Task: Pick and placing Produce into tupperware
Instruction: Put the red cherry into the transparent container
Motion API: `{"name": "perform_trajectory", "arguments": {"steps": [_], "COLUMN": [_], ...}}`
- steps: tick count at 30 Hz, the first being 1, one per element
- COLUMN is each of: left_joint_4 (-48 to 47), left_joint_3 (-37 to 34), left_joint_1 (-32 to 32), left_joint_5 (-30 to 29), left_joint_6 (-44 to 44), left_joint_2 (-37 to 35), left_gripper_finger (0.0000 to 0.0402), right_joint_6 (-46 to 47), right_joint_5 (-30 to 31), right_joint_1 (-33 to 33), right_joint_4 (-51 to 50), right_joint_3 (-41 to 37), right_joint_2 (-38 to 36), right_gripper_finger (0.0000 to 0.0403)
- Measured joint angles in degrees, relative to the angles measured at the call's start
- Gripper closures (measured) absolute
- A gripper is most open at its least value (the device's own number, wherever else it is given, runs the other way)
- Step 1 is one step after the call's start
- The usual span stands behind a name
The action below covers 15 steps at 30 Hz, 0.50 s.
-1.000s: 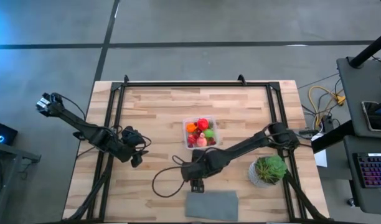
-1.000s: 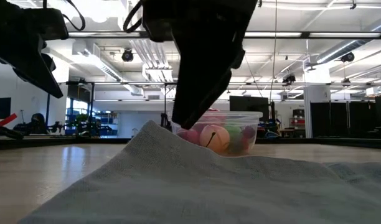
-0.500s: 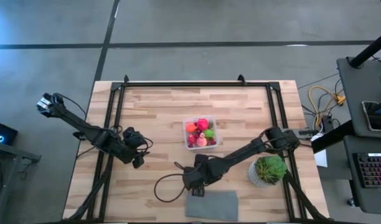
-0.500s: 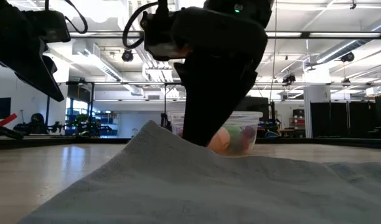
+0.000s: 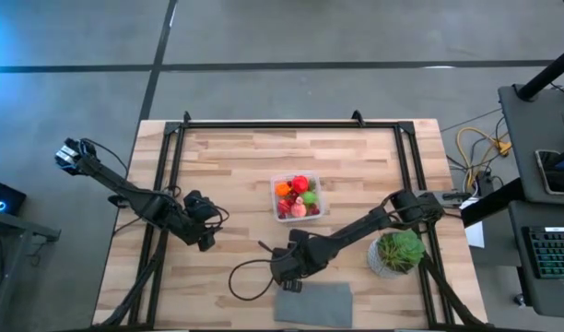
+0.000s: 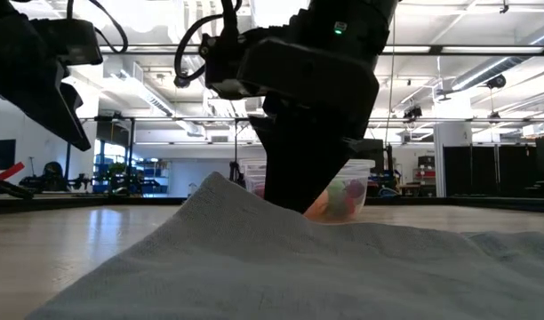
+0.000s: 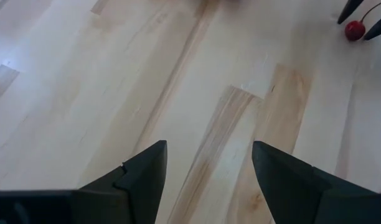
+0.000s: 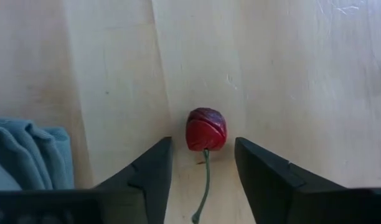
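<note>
A small dark red cherry (image 8: 206,129) with a thin green stem lies on the wood, between the open fingers of my right gripper (image 8: 203,143). The fingers stand on either side of it with a gap on both sides. In the high view my right gripper (image 5: 289,278) is low over the table, just beyond the grey cloth's far edge. The clear tupperware (image 5: 299,196) stands at mid-table and holds red, orange, green and pink produce. My left gripper (image 5: 206,242) waits open above bare wood at the table's left, and its view shows the cherry (image 7: 354,30) farther off.
A folded grey cloth (image 5: 314,302) lies at the near edge, right beside my right gripper, and fills the low view's foreground (image 6: 254,258). A potted green plant (image 5: 397,251) stands near the right edge. A black cable loops above the wood (image 5: 250,277). A black frame (image 5: 291,124) borders the table.
My right gripper has moved a little toward the near-left and come down to the table by the cloth's far edge, closing partway. In the low view its dark body now hides more of the tupperware. The cloth and tub have not moved.
</note>
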Motion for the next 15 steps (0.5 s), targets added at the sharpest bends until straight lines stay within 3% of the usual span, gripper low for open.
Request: {"name": "perform_trajectory", "arguments": {"steps": [8, 15], "left_joint_4": [0.01, 0.0], "left_joint_3": [0.0, 0.01], "left_joint_1": [0.0, 0.0], "left_joint_5": [-0.01, 0.0], "left_joint_6": [0.16, 0.2], "left_joint_2": [-0.02, -0.04], "left_gripper_finger": [0.0181, 0.0181], "right_joint_6": [-0.12, -0.24], "right_joint_5": [0.03, 0.54], "right_joint_1": [-0.15, -0.86], "right_joint_4": [1.43, 2.83], "right_joint_3": [-0.02, -0.07], "right_joint_2": [0.19, 0.19], "right_gripper_finger": [0.0284, 0.0289]}}
